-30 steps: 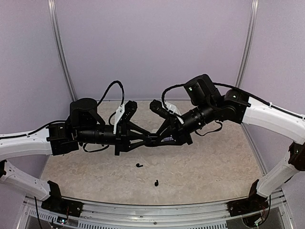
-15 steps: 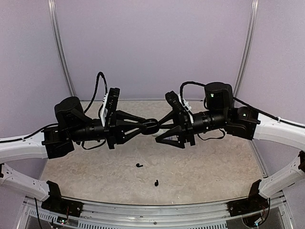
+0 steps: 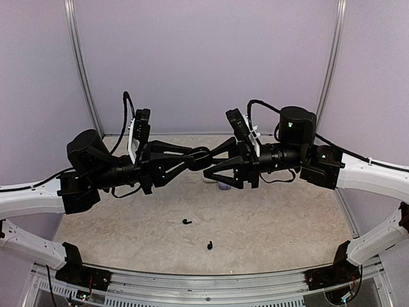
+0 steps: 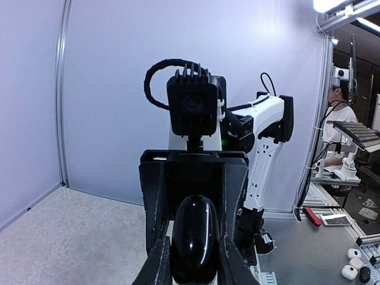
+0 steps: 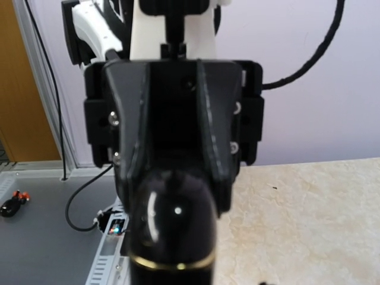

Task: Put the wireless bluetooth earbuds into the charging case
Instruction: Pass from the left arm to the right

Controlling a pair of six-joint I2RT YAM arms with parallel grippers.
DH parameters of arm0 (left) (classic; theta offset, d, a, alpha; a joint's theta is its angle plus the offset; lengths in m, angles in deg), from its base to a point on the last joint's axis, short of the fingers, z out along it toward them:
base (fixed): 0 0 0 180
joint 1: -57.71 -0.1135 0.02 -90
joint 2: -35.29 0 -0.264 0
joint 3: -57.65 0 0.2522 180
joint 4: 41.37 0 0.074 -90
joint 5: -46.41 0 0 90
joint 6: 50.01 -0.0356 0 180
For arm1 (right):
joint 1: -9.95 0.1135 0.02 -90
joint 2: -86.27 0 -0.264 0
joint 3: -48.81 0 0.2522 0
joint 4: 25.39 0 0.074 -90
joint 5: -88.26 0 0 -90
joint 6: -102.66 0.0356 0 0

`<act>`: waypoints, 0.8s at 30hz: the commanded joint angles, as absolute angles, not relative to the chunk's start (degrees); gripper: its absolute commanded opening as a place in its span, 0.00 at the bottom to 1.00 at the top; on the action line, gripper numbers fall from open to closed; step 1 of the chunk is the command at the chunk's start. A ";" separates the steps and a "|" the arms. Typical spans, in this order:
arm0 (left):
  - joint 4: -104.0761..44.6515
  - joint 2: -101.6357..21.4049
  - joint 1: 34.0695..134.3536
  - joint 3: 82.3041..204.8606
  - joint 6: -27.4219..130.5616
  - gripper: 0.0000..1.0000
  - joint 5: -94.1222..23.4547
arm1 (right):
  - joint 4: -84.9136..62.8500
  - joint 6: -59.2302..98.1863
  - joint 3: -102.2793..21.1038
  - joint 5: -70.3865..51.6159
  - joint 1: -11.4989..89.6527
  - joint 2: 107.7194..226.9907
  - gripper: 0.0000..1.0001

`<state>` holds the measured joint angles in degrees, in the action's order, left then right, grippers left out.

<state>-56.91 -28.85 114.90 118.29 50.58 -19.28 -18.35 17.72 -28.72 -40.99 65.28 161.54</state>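
- Top view: both arms are up off the desk [image 3: 287, 224] and meet nose to nose above its middle, toward the far edge. The left gripper [image 3: 193, 158] has the black case [image 3: 201, 158] pinched by one end in the air, and the right gripper is part open around the other end.
- Left jaws look closed down onto the case. The right jaws' fingers also taper in to the case but aren't clamped on it.
- Same view: one black earbud [image 3: 186, 221] lies loose on the desk near the middle of the near edge. A second black earbud [image 3: 209, 244] lies just beside it, a bit closer to that edge. Both are well apart from the case and nothing is touching them.
- There's also a small pale item [image 3: 221, 185] on the desk under the right gripper. Can't tell what it is.
- Left wrist: its own two fingers [image 4: 159, 264] hug the sides of the glossy case [image 4: 193, 237], which stands on end. The other gripper's fingers flank the case's far end loosely.
- Right wrist: the case [image 5: 172, 231] fills the bottom centre, blurry, with a thin gold seam line around it. The left gripper's fingers close onto its far end. This camera's own fingers aren't visible here.
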 commanded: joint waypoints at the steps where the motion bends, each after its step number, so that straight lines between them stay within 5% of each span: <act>1: -60.19 -29.58 114.65 117.86 51.41 0.01 -19.64 | -21.06 18.89 -28.23 -42.00 65.14 161.95 0.48; 24: -59.62 -29.92 114.93 117.82 49.70 0.02 -18.86 | -22.79 21.48 -28.40 -43.50 65.08 163.60 0.40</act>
